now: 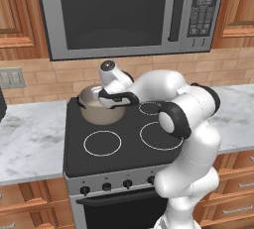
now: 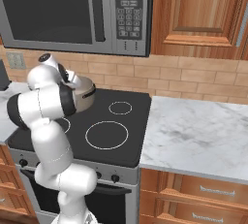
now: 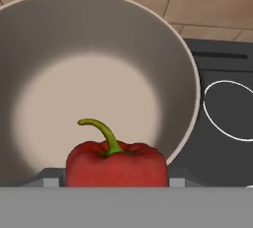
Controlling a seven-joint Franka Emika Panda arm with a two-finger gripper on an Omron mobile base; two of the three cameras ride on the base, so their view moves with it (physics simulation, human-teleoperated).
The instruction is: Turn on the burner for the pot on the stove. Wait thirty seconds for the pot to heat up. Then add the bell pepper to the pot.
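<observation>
Where base views hide it, bell pepper (tool-gripped) hangs over pot.

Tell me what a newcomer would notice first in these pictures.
First, the red pepper with its green stem, held between the gripper's fingers just above the open pot. Next, the white arm bent over the black stove, reaching the pot on the back left burner.

my arm: glossy white rounded shells | my joints: dark bands between segments | my wrist end: white cap with small dark disc
</observation>
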